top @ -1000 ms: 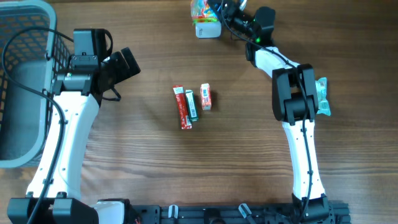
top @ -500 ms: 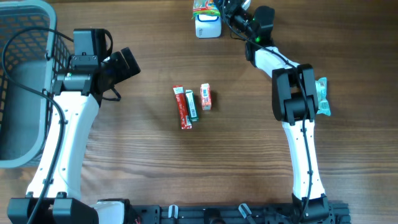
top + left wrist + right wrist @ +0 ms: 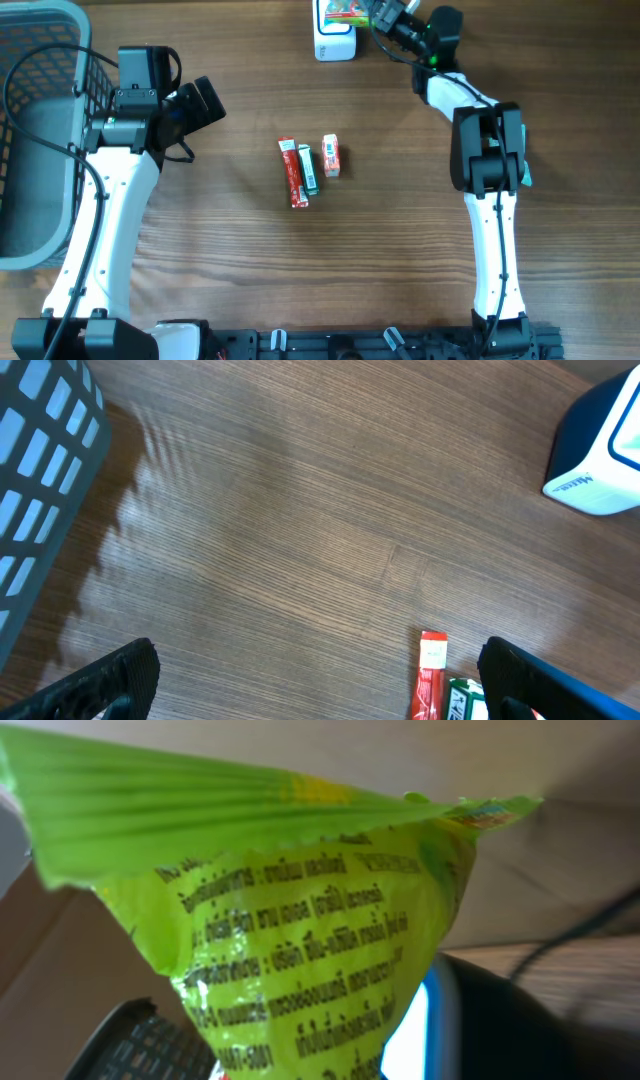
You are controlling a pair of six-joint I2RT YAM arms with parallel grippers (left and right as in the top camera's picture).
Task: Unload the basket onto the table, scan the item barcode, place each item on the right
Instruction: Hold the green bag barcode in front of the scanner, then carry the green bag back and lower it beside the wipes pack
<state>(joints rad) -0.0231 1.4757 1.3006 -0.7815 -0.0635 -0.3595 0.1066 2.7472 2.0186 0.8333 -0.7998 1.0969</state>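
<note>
Green crinkled film fills the right wrist view: the snack packet, pinched in the closed right fingers at the far edge of the tabletop, right above the white scanner. The step in hand looks like presenting the code. Rows of small print show on the side facing the wrist, but I cannot tell where the barcode sits. The film is soft and glossy, so it will likely do best held taut and steady, with the printed panel turned squarely to the scanner's window and not sagging onto it. A slow tilt should beat a quick sweep. The left fingers stand spread wide and empty beside the basket — well apart from the three small packs mid-tabletop.
</note>
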